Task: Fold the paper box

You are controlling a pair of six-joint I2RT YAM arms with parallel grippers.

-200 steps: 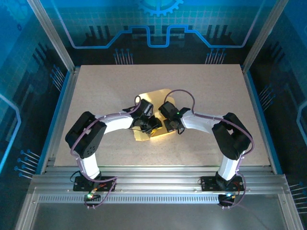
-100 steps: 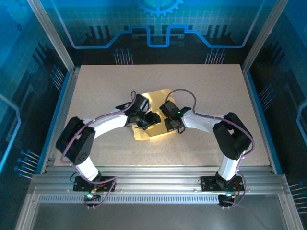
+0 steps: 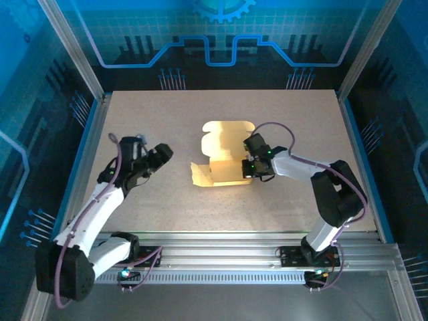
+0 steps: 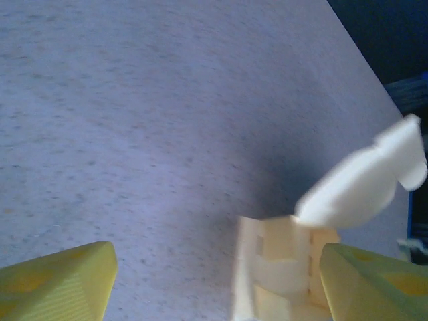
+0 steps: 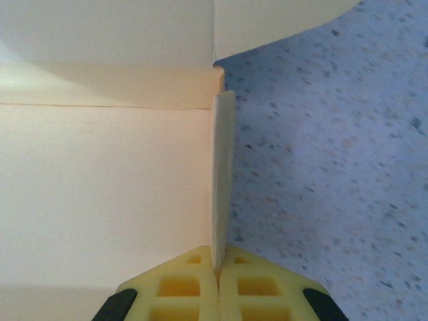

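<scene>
The setting is a robotics lab test cell. An aluminium extrusion frame [image 3: 77, 57] carries blue translucent panels [image 3: 134, 33] printed with circuit and gear graphics around a speckled tabletop [image 3: 267, 114]. A slotted mounting rail [image 3: 221, 257] runs along the bottom of the frame.

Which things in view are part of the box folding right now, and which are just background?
In the job:
paper box
right gripper, shut on an upright flap of the box
left gripper, open, apart from the box

Not in the job:
table
metal frame rails at the near edge
</scene>
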